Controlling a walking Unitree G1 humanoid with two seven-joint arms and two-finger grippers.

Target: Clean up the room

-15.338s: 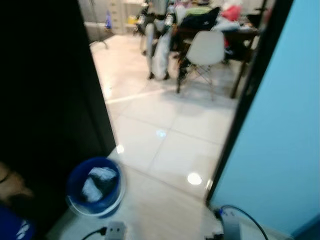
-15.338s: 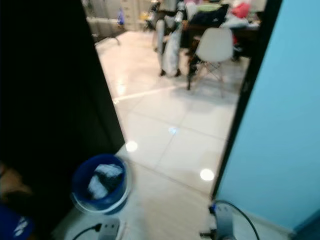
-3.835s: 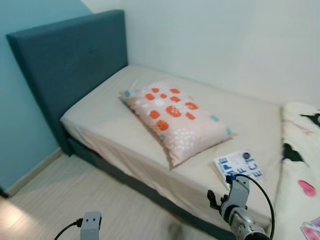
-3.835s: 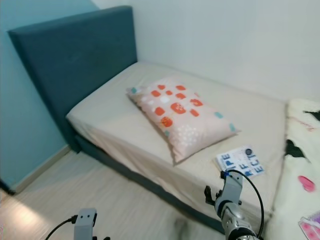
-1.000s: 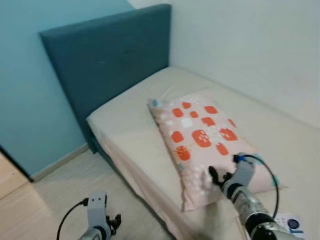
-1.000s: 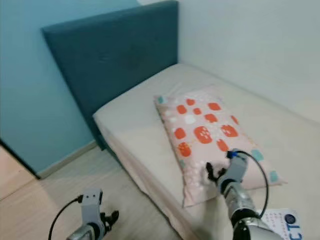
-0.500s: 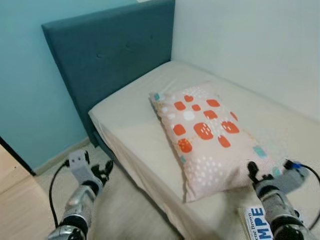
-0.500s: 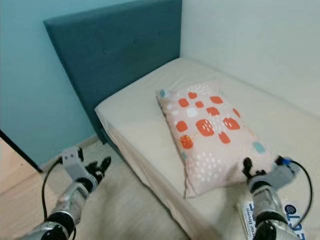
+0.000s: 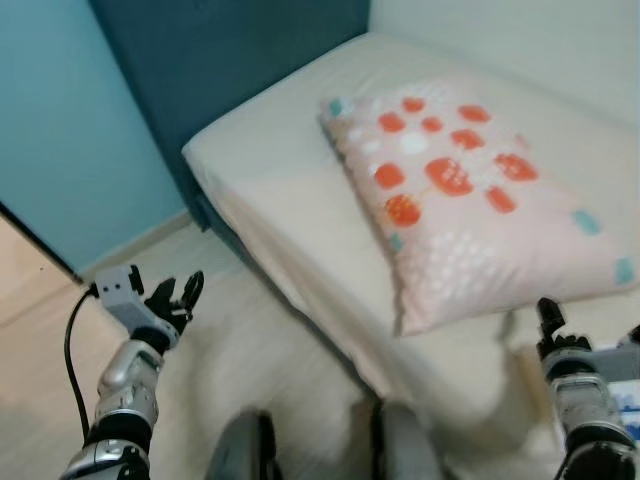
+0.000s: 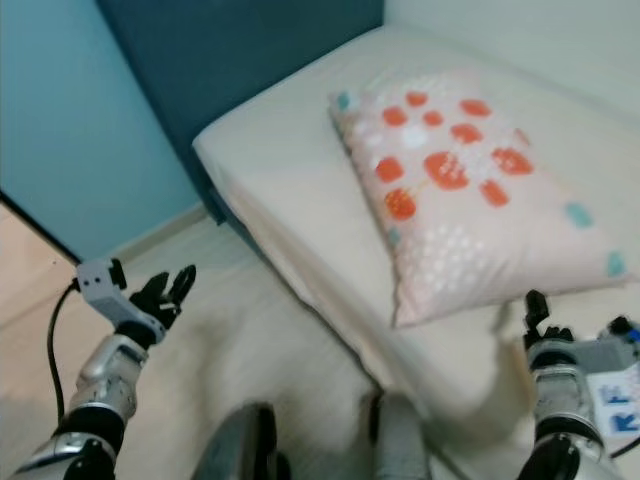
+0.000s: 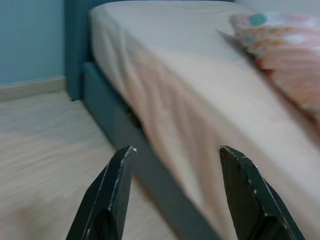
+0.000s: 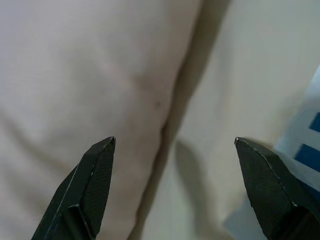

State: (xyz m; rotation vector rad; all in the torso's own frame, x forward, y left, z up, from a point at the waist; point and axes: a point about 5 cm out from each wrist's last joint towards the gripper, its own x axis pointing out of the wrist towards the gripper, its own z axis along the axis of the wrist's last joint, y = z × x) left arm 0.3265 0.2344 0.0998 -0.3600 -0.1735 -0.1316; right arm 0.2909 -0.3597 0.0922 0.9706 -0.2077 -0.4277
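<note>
Pillow (image 9: 470,190) lying aslant on the bed (image 9: 270,190), long axis running from headboard corner toward right gripper (image 10: 537,312), fingers spread and empty just off its near edge, probably nearer than left gripper (image 9: 172,297), likewise spread above floor.

Pink pillow (image 9: 470,200), orange-spotted, flat on bed (image 9: 270,190); booklet (image 10: 615,395) beside it.

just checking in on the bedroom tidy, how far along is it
Early, by the look of it. Nothing looks finished: the pillow lies skewed across the bed, and a blue-lettered booklet sits on the mattress. In hand: nothing. The right hand is open at the pillow's lower edge; the left hand is open over the floor. Straightening the pillow and clearing the booklet remain.
</note>
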